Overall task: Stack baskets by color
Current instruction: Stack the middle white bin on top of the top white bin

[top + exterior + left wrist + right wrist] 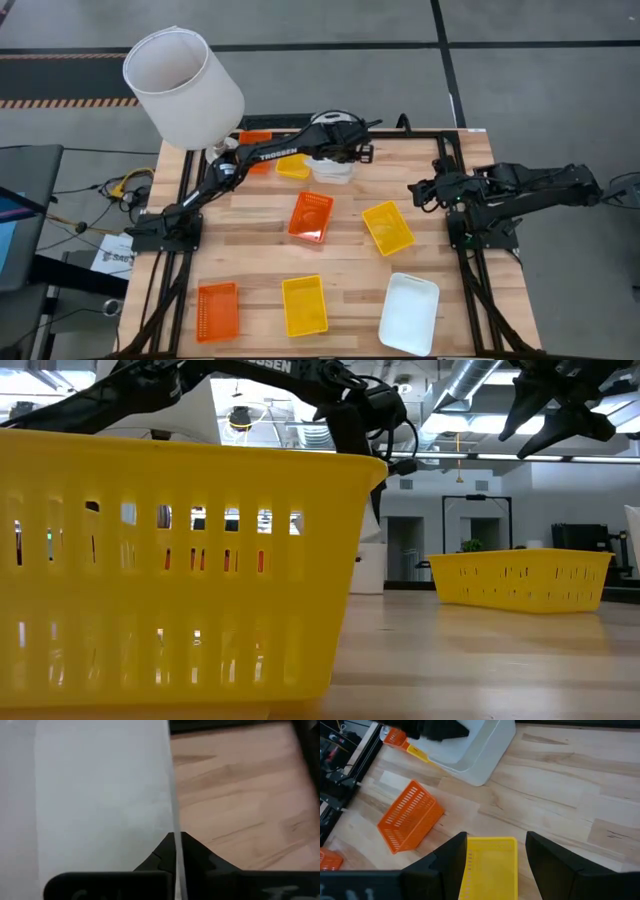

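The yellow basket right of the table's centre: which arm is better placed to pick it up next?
The right arm. Its end effector is open and hangs just beyond the yellow basket, which shows between its fingers in the right wrist view. The left end effector is shut on a white basket at the far edge.

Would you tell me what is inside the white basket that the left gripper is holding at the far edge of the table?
The left gripper, shut on the white basket's rim, covers most of it. The visible interior looks bare; the part under the gripper cannot be seen.
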Robot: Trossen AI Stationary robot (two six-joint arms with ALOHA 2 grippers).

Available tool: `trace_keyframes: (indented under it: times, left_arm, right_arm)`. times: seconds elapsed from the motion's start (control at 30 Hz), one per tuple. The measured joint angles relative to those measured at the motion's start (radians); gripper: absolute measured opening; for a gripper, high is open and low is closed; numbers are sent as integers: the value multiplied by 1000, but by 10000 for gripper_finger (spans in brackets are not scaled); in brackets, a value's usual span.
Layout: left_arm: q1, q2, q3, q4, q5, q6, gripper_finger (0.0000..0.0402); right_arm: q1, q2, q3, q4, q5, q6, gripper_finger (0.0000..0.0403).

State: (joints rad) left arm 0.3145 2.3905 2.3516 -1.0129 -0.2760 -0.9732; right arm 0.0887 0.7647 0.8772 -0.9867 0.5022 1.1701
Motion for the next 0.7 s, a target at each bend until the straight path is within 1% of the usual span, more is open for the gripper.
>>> trace_keyframes:
  times: [0.27, 0.47, 0.63, 0.7]
  left_arm:
    - [-11, 1, -1, -26, -17, 35, 0]
    - [-19, 19, 0, -32, 3, 56, 0]
    - [-29, 51, 0, -64, 65, 90, 0]
    - [-34, 56, -2, -83, 52, 78, 0]
  right_arm:
    - [0, 0, 0, 0, 4, -1, 225]
    - [0, 0, 0, 0, 8, -3, 225]
    - [0, 0, 0, 0, 15, -3, 225]
    - [0, 0, 0, 1, 16, -3, 225]
